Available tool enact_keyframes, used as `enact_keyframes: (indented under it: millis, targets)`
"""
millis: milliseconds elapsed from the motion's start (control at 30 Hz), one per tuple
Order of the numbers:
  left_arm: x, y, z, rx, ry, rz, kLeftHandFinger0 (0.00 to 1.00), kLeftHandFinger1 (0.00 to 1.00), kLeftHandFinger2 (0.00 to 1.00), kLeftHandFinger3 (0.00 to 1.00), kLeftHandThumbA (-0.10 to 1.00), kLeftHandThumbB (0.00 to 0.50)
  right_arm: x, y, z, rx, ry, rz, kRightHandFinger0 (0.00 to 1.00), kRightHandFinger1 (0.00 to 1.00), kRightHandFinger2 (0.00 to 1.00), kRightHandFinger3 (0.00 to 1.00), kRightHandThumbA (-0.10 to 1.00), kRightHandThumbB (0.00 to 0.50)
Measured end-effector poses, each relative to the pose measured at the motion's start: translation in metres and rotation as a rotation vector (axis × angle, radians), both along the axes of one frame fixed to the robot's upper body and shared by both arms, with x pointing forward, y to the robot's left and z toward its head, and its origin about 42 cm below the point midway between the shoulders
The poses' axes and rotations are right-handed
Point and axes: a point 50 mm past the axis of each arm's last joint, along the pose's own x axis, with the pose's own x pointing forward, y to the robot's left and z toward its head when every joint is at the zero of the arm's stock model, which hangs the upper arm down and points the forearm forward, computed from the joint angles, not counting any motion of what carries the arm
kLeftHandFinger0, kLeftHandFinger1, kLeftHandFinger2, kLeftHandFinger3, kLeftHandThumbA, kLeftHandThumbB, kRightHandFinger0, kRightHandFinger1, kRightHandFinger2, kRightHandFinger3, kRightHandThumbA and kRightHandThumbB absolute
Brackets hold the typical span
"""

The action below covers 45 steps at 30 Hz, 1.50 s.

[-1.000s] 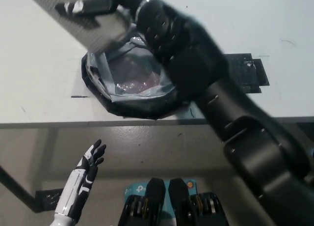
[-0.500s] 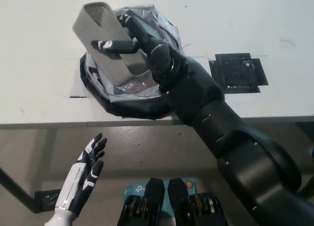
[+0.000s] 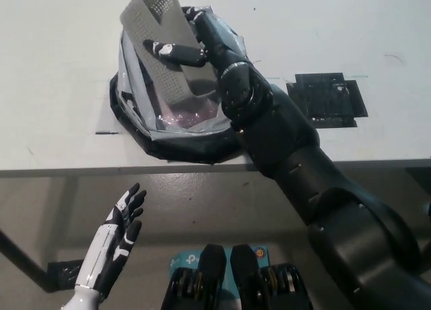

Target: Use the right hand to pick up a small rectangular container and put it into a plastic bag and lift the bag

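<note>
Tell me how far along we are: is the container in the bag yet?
Pickup is done: the right hand is shut on the grey container. In hand: the container is tilted over the plastic bag, its lower end at the bag's opening, not released. Left: let go inside the bag, then lift the bag. The left hand rests open below the table edge.

Grey perforated rectangular container [image 3: 163, 50] tilted, lower end inside open clear plastic bag [image 3: 176, 114] on table.

- Glossy black right arm [image 3: 316, 189], bulky rounded segments, small screws dotting the casing.
- Black right hand [image 3: 202, 47], pale fingertip patches.
- White left hand [image 3: 114, 246], black fingers with white accents.
</note>
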Motion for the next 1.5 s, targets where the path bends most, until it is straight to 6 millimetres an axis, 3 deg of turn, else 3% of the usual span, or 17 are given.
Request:
enact_keyframes:
  millis: [67,200,467,533,567,667,733,800,867,933,967,1033,1067,1100,1200,1333,1500]
  targets:
    - [0.0,0.0,0.0,0.001,0.0,0.0,1.0,1.0,1.0,1.0,0.93,0.165,0.001,-0.004,-0.002,-0.047,0.007,0.018,1.0,1.0,1.0,1.0,0.64,0.485]
    - [0.001,0.0,0.001,0.001,-0.002,0.0,1.0,1.0,1.0,1.0,0.93,0.165,0.004,-0.012,-0.005,-0.106,0.02,0.04,1.0,1.0,1.0,1.0,0.74,0.5]
    - [0.003,0.001,0.002,0.001,-0.005,0.0,1.0,1.0,1.0,1.0,0.91,0.153,0.004,-0.013,-0.007,-0.163,0.028,0.066,1.0,1.0,1.0,1.0,0.75,0.46]
    - [0.003,0.001,0.003,0.003,-0.006,0.0,1.0,1.0,1.0,1.0,0.92,0.164,0.004,-0.012,-0.007,-0.175,0.027,0.068,1.0,1.0,1.0,1.0,0.8,0.456]
    - [0.003,0.001,0.003,0.004,-0.006,0.0,1.0,1.0,1.0,1.0,0.92,0.173,0.004,-0.012,-0.007,-0.178,0.027,0.068,1.0,1.0,1.0,1.0,0.88,0.475]
    - [0.004,0.002,0.004,0.003,-0.008,0.001,1.0,1.0,1.0,1.0,0.94,0.179,0.005,-0.014,-0.002,-0.182,0.013,0.065,1.0,1.0,1.0,1.0,0.92,0.45]
    - [0.005,0.002,0.004,0.003,-0.009,0.002,1.0,1.0,1.0,1.0,0.95,0.182,0.006,-0.016,0.004,-0.18,-0.001,0.063,1.0,1.0,1.0,1.0,0.91,0.419]
    - [0.006,0.002,0.005,0.003,-0.01,0.002,1.0,1.0,1.0,1.0,0.96,0.166,0.007,-0.019,0.012,-0.172,-0.02,0.06,1.0,1.0,1.0,1.0,0.96,0.437]
    - [0.008,0.002,0.006,0.004,-0.012,0.002,1.0,1.0,1.0,1.0,0.96,0.161,0.009,-0.025,0.042,-0.121,-0.095,0.058,1.0,1.0,1.0,1.0,0.97,0.424]
    - [0.008,0.002,0.007,0.004,-0.013,0.002,1.0,1.0,1.0,1.0,0.95,0.159,0.009,-0.026,0.059,-0.095,-0.14,0.06,1.0,1.0,1.0,1.0,0.96,0.414]
    - [0.009,0.001,0.007,0.005,-0.014,0.001,1.0,1.0,1.0,1.0,0.95,0.146,0.008,-0.028,0.081,-0.061,-0.202,0.061,1.0,1.0,1.0,1.0,0.97,0.424]
    - [0.009,0.001,0.007,0.005,-0.014,0.001,1.0,1.0,1.0,1.0,0.93,0.116,0.006,-0.029,0.099,-0.039,-0.251,0.061,1.0,1.0,1.0,1.0,0.95,0.416]
    - [0.009,0.001,0.007,0.005,-0.014,0.001,1.0,1.0,1.0,1.0,0.92,0.116,0.004,-0.03,0.117,-0.02,-0.307,0.058,1.0,1.0,1.0,1.0,0.95,0.411]
    - [0.009,0.001,0.007,0.005,-0.014,0.001,1.0,1.0,1.0,1.0,0.92,0.123,0.004,-0.03,0.117,-0.02,-0.307,0.058,1.0,1.0,1.0,1.0,0.95,0.411]
    - [0.009,0.002,0.008,0.006,-0.016,0.0,1.0,1.0,1.0,1.0,0.92,0.133,-0.001,-0.034,0.147,-0.01,-0.409,0.038,1.0,1.0,1.0,1.0,0.9,0.402]
    - [0.01,0.003,0.008,0.011,-0.016,0.0,1.0,1.0,1.0,1.0,0.92,0.133,0.002,-0.043,0.148,-0.024,-0.424,0.01,1.0,1.0,1.0,1.0,0.86,0.409]
    - [0.009,0.003,0.008,0.013,-0.016,0.0,1.0,1.0,1.0,1.0,0.89,0.119,0.013,-0.063,0.129,-0.052,-0.362,-0.048,1.0,1.0,1.0,1.0,0.86,0.449]
